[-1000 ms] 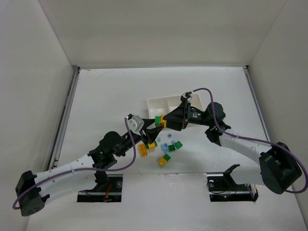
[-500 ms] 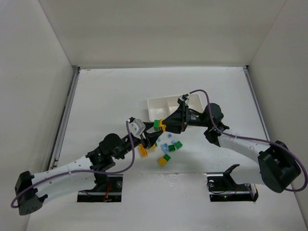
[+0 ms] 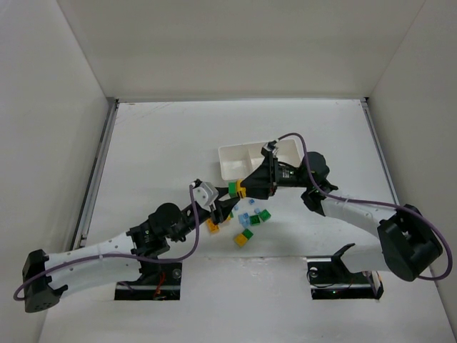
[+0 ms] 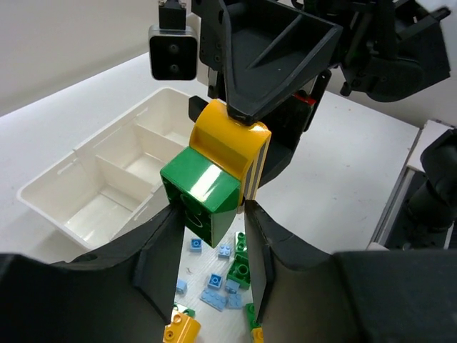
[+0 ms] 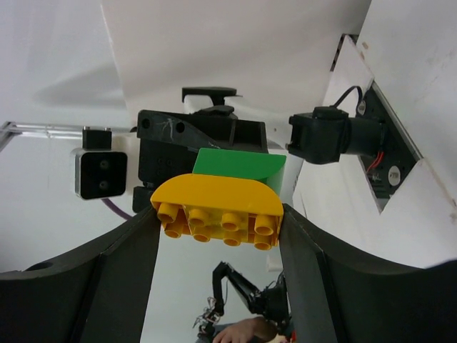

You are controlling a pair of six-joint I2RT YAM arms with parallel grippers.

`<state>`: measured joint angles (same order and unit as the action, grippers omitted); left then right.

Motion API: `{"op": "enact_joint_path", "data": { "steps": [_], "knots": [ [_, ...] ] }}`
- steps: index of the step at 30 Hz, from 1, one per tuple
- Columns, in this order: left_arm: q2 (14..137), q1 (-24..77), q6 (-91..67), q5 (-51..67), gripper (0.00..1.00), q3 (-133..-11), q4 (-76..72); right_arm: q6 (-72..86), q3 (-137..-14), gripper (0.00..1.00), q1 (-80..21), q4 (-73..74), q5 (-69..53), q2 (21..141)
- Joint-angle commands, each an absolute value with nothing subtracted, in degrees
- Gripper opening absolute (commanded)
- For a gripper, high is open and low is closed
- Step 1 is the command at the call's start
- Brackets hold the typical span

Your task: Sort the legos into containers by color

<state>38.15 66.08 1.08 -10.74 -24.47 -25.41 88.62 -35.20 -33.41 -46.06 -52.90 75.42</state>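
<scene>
Left gripper (image 4: 212, 214) has shifted slightly toward the front since the earlier frame; its fingers now flank the green brick (image 4: 198, 187), though a firm clamp cannot be told. Green brick sits against the yellow brick (image 4: 230, 139), which the right gripper (image 5: 218, 214) clamps above the table (image 3: 157, 143). Loose legos (image 4: 214, 286) lie beneath, partly hidden by the fingers. Beyond, white tray (image 4: 64, 187), far end occluded
</scene>
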Motion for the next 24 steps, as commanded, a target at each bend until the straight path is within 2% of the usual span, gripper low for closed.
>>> {"op": "enact_joint_path", "data": {
  "steps": [1,6,7,14,24],
  "knots": [
    [35.51,69.39,0.70,-4.74,0.36,-27.16,-34.90,85.52,-36.30,0.42,-31.95,-45.53,-51.06,76.29],
    [35.77,69.74,3.16,-10.01,0.57,-26.55,-34.19,85.52,-36.13,0.42,-31.86,-45.62,-52.73,75.41],
    [35.51,69.74,3.77,-10.72,0.59,-26.37,-34.45,85.34,-35.86,0.42,-32.03,-45.62,-52.82,75.24],
    [35.15,70.00,7.29,-10.81,0.67,-26.81,-33.66,84.64,-34.89,0.41,-32.12,-46.23,-53.79,72.78],
    [35.07,70.09,10.02,-9.23,0.71,-27.43,-33.66,84.46,-34.19,0.40,-36.51,-46.50,-56.69,68.12]
  ]
}}
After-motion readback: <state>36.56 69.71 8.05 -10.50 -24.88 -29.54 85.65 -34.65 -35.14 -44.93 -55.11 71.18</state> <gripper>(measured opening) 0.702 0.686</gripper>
